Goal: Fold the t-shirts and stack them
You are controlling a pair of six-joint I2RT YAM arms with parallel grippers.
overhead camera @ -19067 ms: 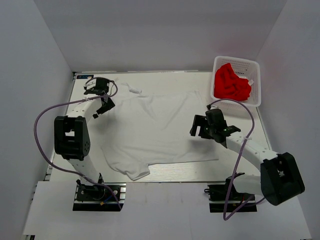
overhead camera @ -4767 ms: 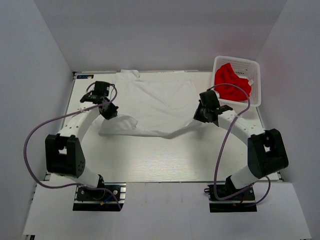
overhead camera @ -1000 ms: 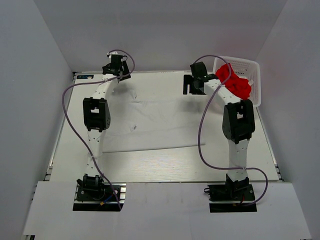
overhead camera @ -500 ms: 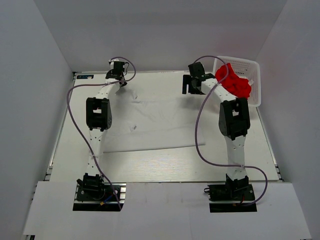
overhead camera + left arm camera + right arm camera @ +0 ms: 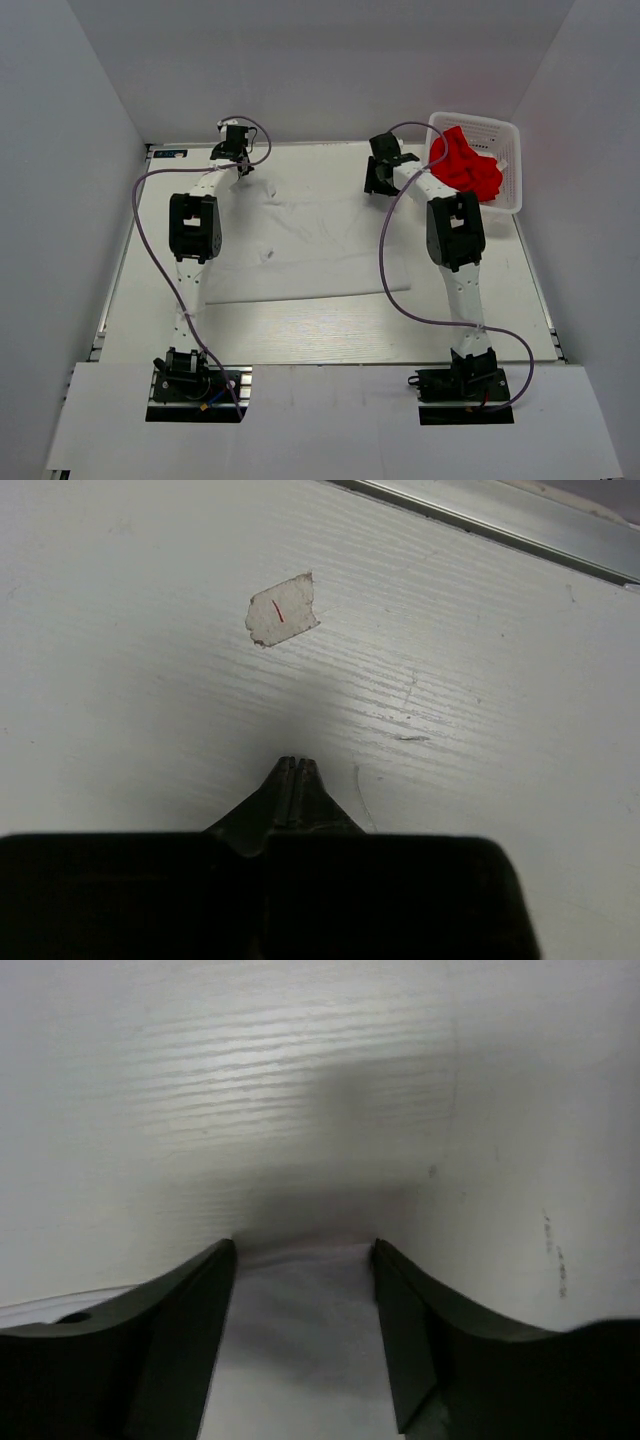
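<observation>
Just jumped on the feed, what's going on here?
Both arms reach to the far edge of the table. The white t-shirt lies flat, apparently folded over. The left gripper is shut above bare table, empty; the right gripper is open over white cloth. The red t-shirt sits crumpled in the basket.

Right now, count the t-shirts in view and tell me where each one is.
2. The white shirt lies flat in the middle of the table. The red shirt is bunched in the basket at the far right. Another could be hidden under the red one.
</observation>
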